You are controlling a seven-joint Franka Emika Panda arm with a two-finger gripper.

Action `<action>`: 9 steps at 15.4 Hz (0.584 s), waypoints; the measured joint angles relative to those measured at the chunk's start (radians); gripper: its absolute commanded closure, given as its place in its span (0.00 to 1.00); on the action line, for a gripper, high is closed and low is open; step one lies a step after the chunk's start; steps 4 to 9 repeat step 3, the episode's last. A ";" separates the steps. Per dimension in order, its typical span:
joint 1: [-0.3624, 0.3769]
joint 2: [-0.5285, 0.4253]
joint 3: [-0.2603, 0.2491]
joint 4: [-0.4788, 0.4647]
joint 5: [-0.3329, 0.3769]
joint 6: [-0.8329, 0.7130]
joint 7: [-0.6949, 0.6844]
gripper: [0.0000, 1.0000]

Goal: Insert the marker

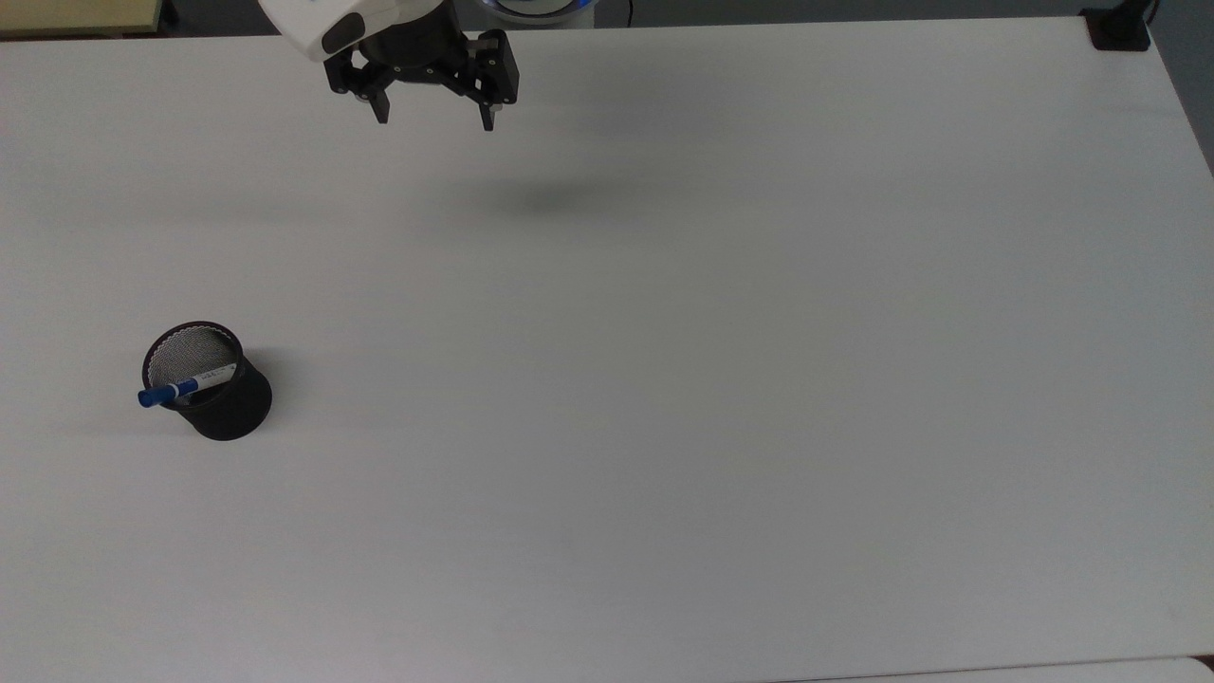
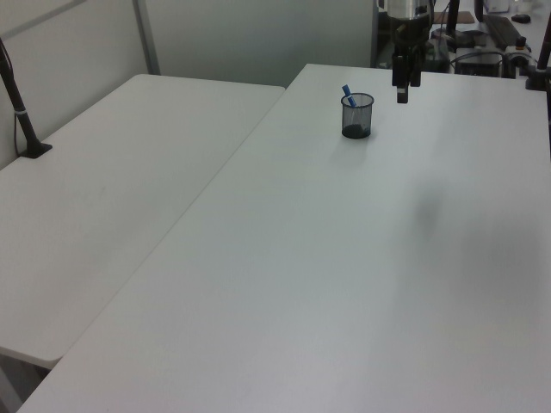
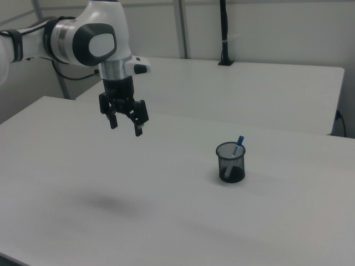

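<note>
The marker (image 1: 185,386) stands tilted inside the black mesh cup (image 1: 220,400), its blue cap sticking out over the rim. The left view has the marker (image 2: 346,90) in the cup (image 2: 356,115), and the right view has the marker (image 3: 239,142) poking out of the cup (image 3: 231,163). My gripper (image 1: 434,119) hangs open and empty high above the table, far from the cup, near the top view's upper edge. The gripper (image 3: 126,127) is left of the cup in the right view. In the left view the gripper (image 2: 402,93) is just right of the cup.
The white table (image 1: 721,379) is bare apart from the cup. A second white table (image 2: 112,189) adjoins it on the left view's left. A black clamp post (image 1: 1119,27) sits at the top view's upper right corner. Equipment (image 2: 482,52) stands behind the table's far end.
</note>
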 measured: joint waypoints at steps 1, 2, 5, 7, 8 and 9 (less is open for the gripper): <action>0.000 0.000 0.000 0.000 0.000 0.000 0.000 0.00; 0.000 0.000 0.000 0.000 0.000 0.000 0.000 0.00; 0.001 0.000 0.000 0.000 0.000 -0.001 0.000 0.00; 0.001 0.000 0.000 0.000 0.000 -0.001 0.000 0.00; 0.001 0.000 0.000 0.000 0.000 -0.001 0.000 0.00; 0.001 0.000 0.000 0.000 0.000 -0.001 0.000 0.00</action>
